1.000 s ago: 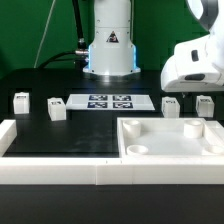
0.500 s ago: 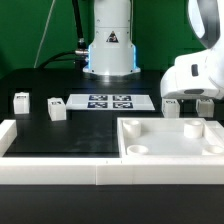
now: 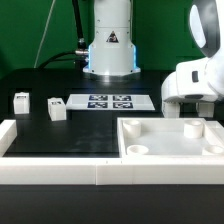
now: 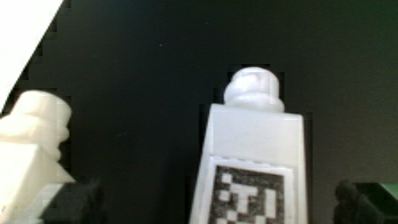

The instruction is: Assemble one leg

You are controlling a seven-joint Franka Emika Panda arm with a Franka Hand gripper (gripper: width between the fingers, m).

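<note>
**Exterior view.**
- Item: gripper (image 3: 190,100), a white hand body at the exterior view's right, near the back edge of the tray-like piece (image 3: 170,150).
- Change: over the last second it has come down a little, from just above the table to about table (image 3: 70,135) level.
- The leg (image 4: 253,140) and the neighbouring leg (image 4: 32,135) were in plain sight a second ago. In this view they are now partly hidden by the hand body.
- Finger spread: cannot be told here.
- Unmoved:
  - two further legs (image 3: 21,100) (image 3: 57,108) at the exterior view's left;
  - the marker board (image 3: 110,101), between them and the hand;
  - the arm's base (image 3: 108,45), behind.

**Wrist view.**
- Item: the leg, tag face toward the camera, with its rounded peg end farthest from the fingers (image 4: 368,195).
- The dark fingertips stand wide, one on each side of the tag end. Black gaps separate them from the leg: straddling, not touching, nothing held.
- The neighbouring leg stands just beside, outside the fingers and apart from the first.

**Reading.** The descent looks complete or nearly so. The step in hand is judged to be closing on the leg, and the pick-up is not yet made.

**Markings.**
- Black-and-white square tags on the leg and on the marker board.
- No letters, numbers or brand are legible.
- A dark triangular mark on the arm's base is too small to read.
</note>
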